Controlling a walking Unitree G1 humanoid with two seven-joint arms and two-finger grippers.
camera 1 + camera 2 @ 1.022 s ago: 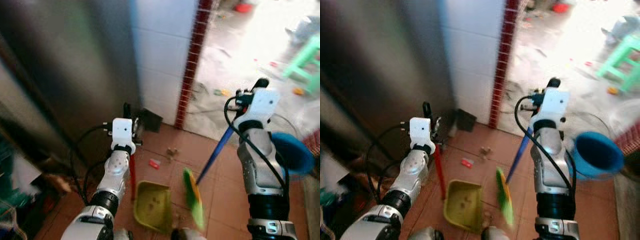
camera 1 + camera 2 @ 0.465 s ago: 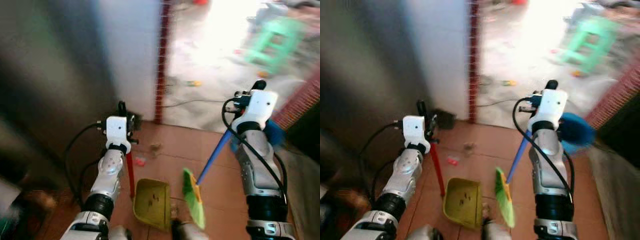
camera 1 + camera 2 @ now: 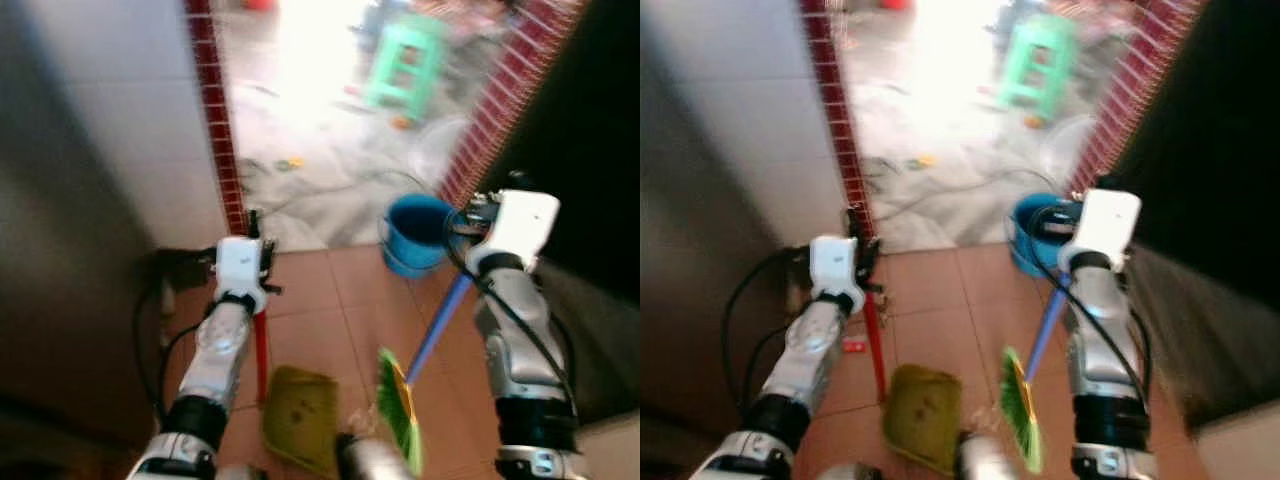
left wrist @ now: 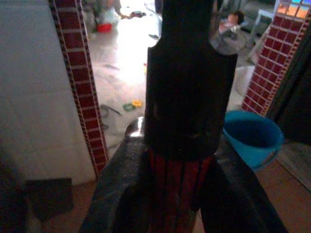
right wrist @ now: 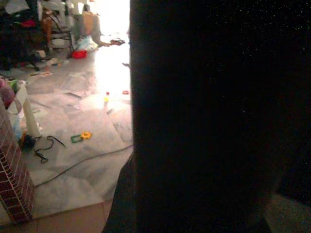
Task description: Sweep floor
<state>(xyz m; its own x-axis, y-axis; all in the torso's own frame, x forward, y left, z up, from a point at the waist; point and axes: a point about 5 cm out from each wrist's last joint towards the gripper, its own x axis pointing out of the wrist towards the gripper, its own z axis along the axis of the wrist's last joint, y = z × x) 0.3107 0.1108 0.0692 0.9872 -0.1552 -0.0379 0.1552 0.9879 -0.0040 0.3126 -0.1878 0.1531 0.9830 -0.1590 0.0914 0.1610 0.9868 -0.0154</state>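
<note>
Terracotta floor tiles (image 3: 330, 300) run forward to a doorway framed by red brick columns, with a bright grey floor beyond it at 12 o'clock, where litter, a cable and a green stool (image 3: 405, 60) are seen; both head views are blurred.

Left side: the left gripper (image 3: 250, 258) is held up at about 10 o'clock from the view's centre. Its fingers are closed around the top of a red handle (image 3: 261, 345), which drops almost straight down to a yellow-green dustpan (image 3: 300, 415) resting on the tiles at roughly 6 o'clock. In the left wrist view the black cap and ribbed red shaft are seen clamped between the two fingers (image 4: 121, 194).

A small red scrap (image 3: 853, 345) lies on the tiles just beside the left forearm, toward 9 o'clock from the pan.

Centre to right: a green broom head (image 3: 398, 410) sits just beside the pan's right edge, near 5 o'clock. Its blue handle (image 3: 438, 325) slants up toward 2 o'clock to the right gripper (image 3: 490, 215). The handle is evidently carried there, but the grip itself is hidden; whether those fingers are closed cannot be told. A blue bucket (image 3: 415, 232) stands near the threshold, just behind that handle.

Judgement: debris lies ahead at 12 o'clock, past the threshold, so the broom arm is the nearer tool for it and the pan must be brought up behind.
</note>
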